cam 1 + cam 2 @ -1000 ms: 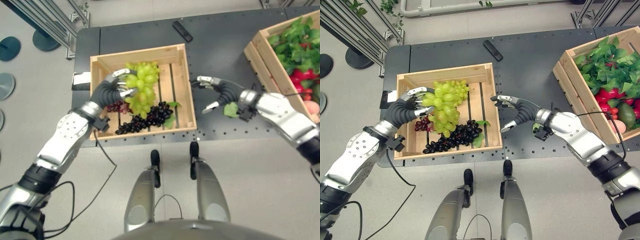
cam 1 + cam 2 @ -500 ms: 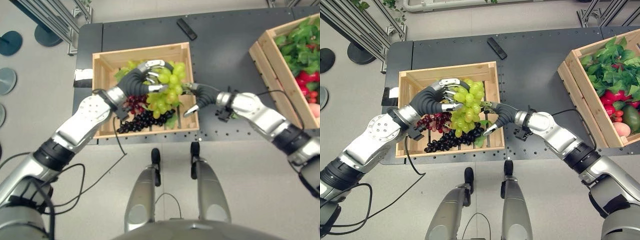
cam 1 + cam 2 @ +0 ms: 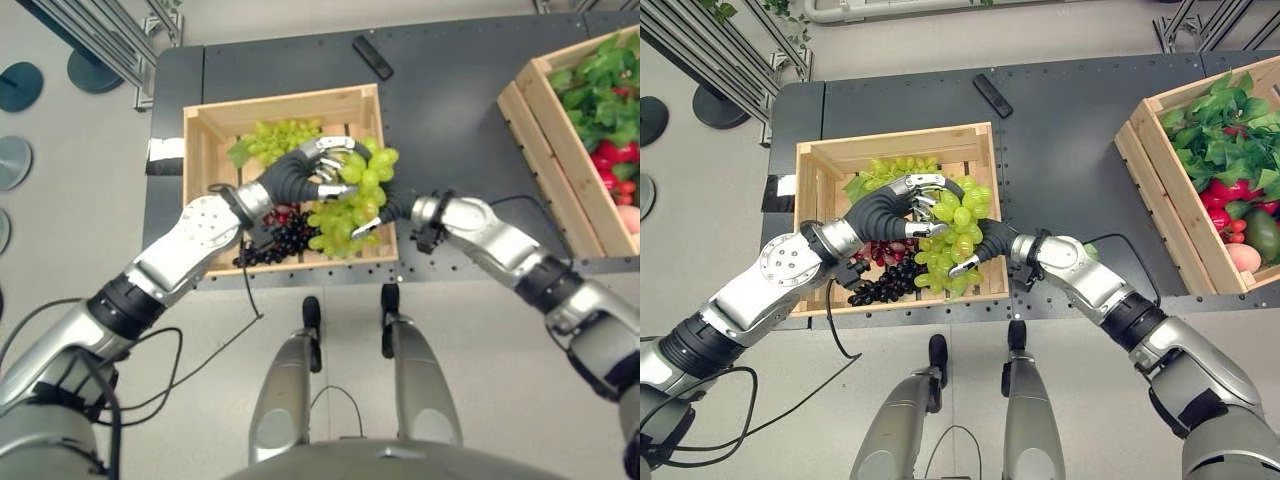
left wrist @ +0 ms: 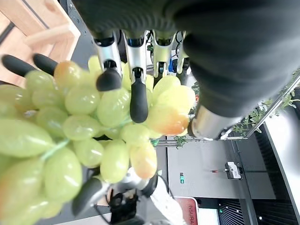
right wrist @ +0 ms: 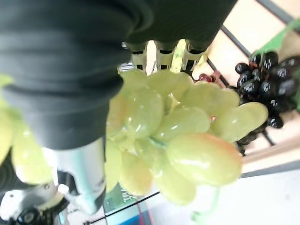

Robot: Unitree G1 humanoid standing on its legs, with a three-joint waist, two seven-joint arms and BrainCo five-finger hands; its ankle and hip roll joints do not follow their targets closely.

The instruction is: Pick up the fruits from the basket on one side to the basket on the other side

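Handover above the left crate (image 3: 985, 210) — my left hand (image 3: 902, 205) clasps the green grapes (image 3: 958, 240), right hand (image 3: 985, 243) fingers cupping beneath; I'd release left only once right closes firmly.

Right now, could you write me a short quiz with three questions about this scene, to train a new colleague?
1. True or false: the left hand has its fingers curled on the green grape bunch.
2. Multiple choice: where is the right hand? A) over the crate of vegetables B) at the green grape bunch, by the fruit crate C) on the black remote
3. Fill in: the dark grapes lie in the ____ crate.

Key: 1 true; 2 B; 3 fruit. The right hand's grip on the bunch cannot be judged.
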